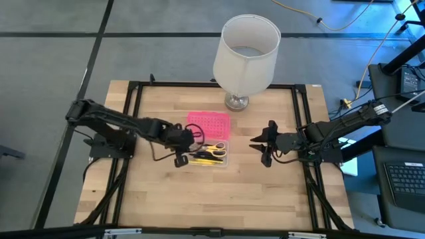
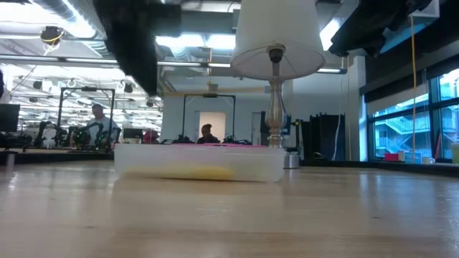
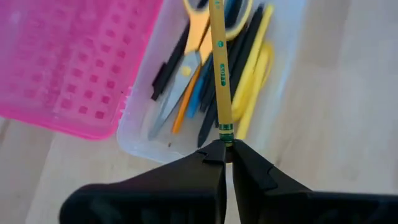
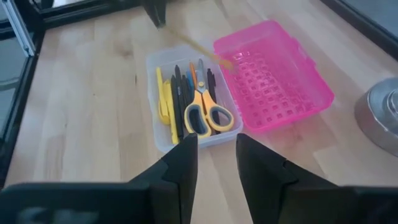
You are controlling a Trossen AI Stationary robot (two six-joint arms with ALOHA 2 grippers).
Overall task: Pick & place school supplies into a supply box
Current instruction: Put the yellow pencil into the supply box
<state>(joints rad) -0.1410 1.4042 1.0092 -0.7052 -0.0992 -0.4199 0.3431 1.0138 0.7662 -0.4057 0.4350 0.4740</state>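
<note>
The supply box (image 1: 211, 154) is a clear tray with its pink lid (image 1: 208, 123) folded open toward the table's far side. In it lie yellow-handled scissors (image 4: 208, 117), dark pens (image 4: 178, 109) and yellow pencils (image 4: 163, 102). My left gripper (image 3: 226, 152) hovers over the tray's left end (image 1: 180, 147), shut on one yellow pencil (image 3: 219, 62). My right gripper (image 4: 212, 155) is open and waits to the right of the box (image 1: 263, 147), touching nothing. My left gripper pinches the yellow pencil at its green-banded eraser end (image 3: 225, 132), between the two fingertips. It comes from the table's left, slanting down. The pencil runs straight out ahead of the fingers, lifted clear over the open tray (image 4: 202, 50).
A white-shaded lamp (image 1: 246, 50) stands on its metal base (image 1: 236, 101) at the table's far edge, just behind the pink lid. A black frame runs around the wooden tabletop (image 1: 199, 199). Bare wood lies near and left of the box. People sit in the room beyond (image 2: 97, 118).
</note>
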